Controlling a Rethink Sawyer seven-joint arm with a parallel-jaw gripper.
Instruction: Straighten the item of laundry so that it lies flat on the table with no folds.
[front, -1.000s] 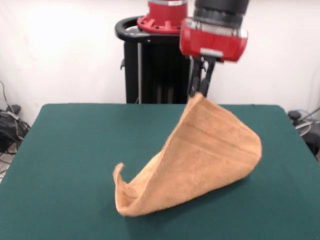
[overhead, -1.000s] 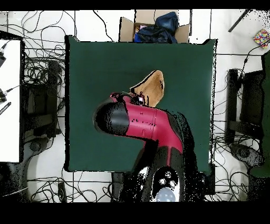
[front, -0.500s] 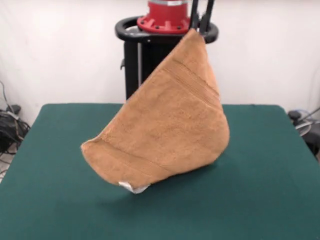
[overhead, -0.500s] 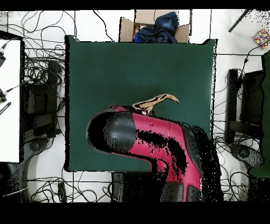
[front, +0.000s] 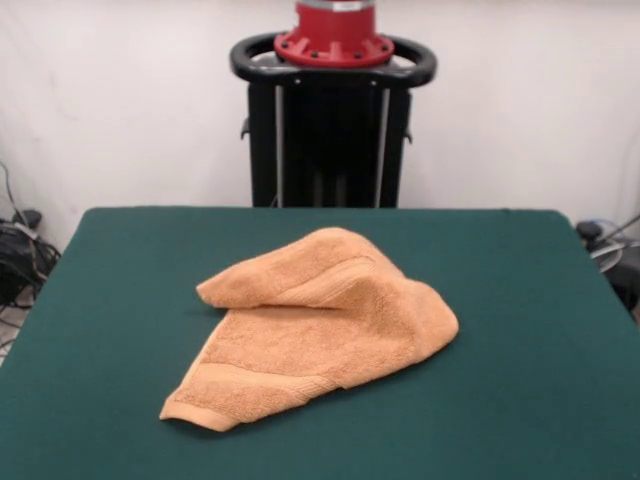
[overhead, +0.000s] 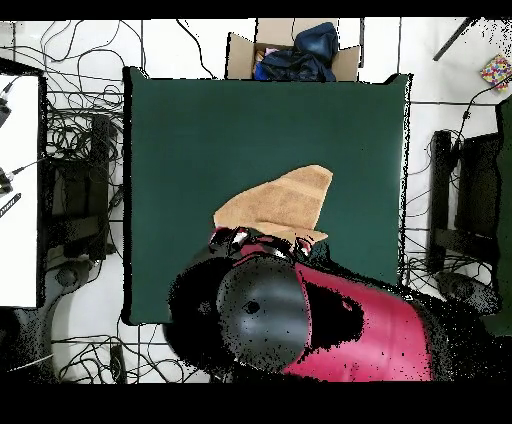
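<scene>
I see the towel (front: 315, 325) lying on the table (front: 110, 300), a little toward the front of the middle in the front view. It is not flat — a flap at its far side is folded over the rest, its loose edge running from the left tip across to a hump at the right. One woven band shows on that flap, and another near the front left corner, which lies pointed toward the table's near edge. The right side is rounded and bunched where the layers double up. I can't make out a tag.

From overhead the towel (overhead: 280, 203) shows as a rough wedge, wide at the upper right and narrowing toward the left, on the green table (overhead: 180, 120). Its lower edge runs under the arm (overhead: 310, 310), whose big red and black body covers the bottom part of the table and hides whatever is beneath it.

The claw itself I can't find in the front view, which shows only the pedestal (front: 333, 110) behind the table, but overhead parts of it show at the towel's lower edge, just in front of the arm's bulk. Its fingers I can't make out there, so I can't say whether it is spread or pressed together.

Beyond the table's top edge overhead sits a cardboard box (overhead: 290, 52) with dark cloth in it, and cables (overhead: 75, 130) lie over the floor on both sides.
</scene>
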